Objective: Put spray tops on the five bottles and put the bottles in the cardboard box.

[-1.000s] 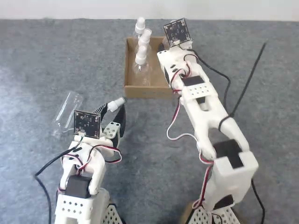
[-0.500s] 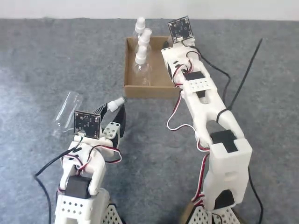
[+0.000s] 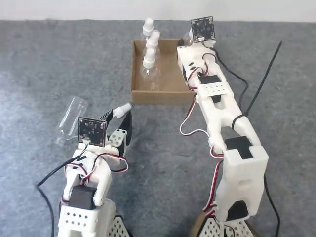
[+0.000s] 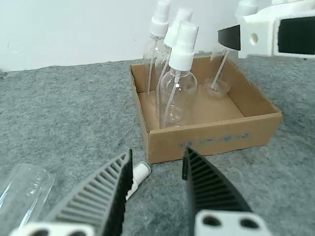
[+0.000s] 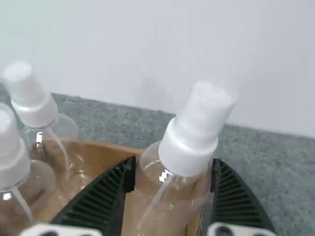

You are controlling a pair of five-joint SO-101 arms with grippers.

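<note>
The cardboard box (image 3: 155, 96) holds three clear bottles with white spray tops (image 3: 149, 63) along one side. My right gripper (image 5: 173, 169) is shut on a fourth bottle with a spray top (image 5: 189, 137), held upright over the box's other side (image 4: 219, 73). Near the table's front, my left gripper (image 4: 158, 162) stands open well above the carpet. A loose white spray top (image 4: 138, 174) lies on the carpet just beyond its fingertips (image 3: 123, 108). An uncapped clear bottle (image 3: 70, 120) lies on its side to the left of that gripper (image 3: 124, 129).
Grey carpet covers the table (image 3: 49, 64). A pale wall runs behind the box (image 4: 74, 29). The right arm's cables (image 3: 256, 94) trail across the carpet on the right. Open carpet stretches left of the box and between the two arms.
The right arm has swung to the right along the box's far side, carrying its bottle. The left arm has kept still.
</note>
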